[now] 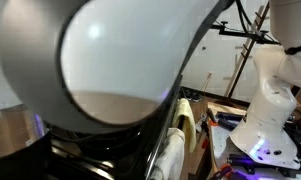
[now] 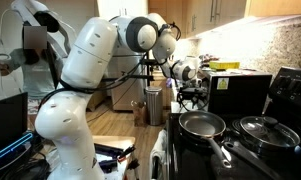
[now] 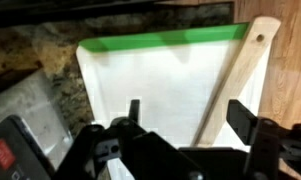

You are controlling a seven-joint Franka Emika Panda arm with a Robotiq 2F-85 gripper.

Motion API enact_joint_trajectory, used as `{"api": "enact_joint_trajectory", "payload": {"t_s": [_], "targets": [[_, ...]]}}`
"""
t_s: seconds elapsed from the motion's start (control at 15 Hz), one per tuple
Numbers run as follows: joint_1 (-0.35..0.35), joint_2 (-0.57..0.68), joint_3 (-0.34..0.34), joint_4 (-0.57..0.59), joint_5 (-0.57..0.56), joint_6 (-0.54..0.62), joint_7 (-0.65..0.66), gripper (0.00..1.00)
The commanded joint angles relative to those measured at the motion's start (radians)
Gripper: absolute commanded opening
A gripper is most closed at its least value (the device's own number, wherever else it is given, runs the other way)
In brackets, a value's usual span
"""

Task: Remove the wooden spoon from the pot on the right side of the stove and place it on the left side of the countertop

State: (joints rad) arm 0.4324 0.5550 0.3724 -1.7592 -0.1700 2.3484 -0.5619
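Note:
In the wrist view the pale wooden spoon (image 3: 236, 82) lies slanted on a white cutting board with a green edge (image 3: 150, 70). Its handle end points to the upper right, over the board's edge. My gripper (image 3: 190, 116) is open just above it. The handle runs between the two fingers, close to the right one, and neither finger touches it. In an exterior view the gripper (image 2: 190, 73) hangs over the countertop beyond the black stove (image 2: 252, 155). The dark deep pot does not show in any view.
A frying pan (image 2: 202, 124) and a steel pot with a glass lid (image 2: 262, 129) sit on the stove. A black appliance (image 2: 238, 92) stands behind them. Speckled stone counter (image 3: 40, 50) surrounds the board. The arm's white body (image 1: 110, 50) fills an exterior view.

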Motion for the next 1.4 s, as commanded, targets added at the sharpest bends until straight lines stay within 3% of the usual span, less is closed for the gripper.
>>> {"api": "enact_joint_trajectory", "payload": {"t_s": [0.0,0.27,0.4,0.53,0.73,1.0,1.33], "targets": [[-0.090,-0.037,0.085,-0.061,0.045,0.148,-0.164,1.00],[-0.220,-0.052,0.254,-0.116,0.246,0.211,-0.388,1.00],[-0.299,-0.078,0.353,-0.151,0.403,0.135,-0.463,1.00],[-0.343,-0.134,0.385,-0.177,0.504,0.014,-0.434,1.00],[-0.356,-0.251,0.337,-0.203,0.561,-0.168,-0.358,1.00],[-0.328,-0.400,0.202,-0.258,0.564,-0.370,-0.232,1.00],[-0.275,-0.542,0.032,-0.361,0.519,-0.496,-0.086,1.00]]}}
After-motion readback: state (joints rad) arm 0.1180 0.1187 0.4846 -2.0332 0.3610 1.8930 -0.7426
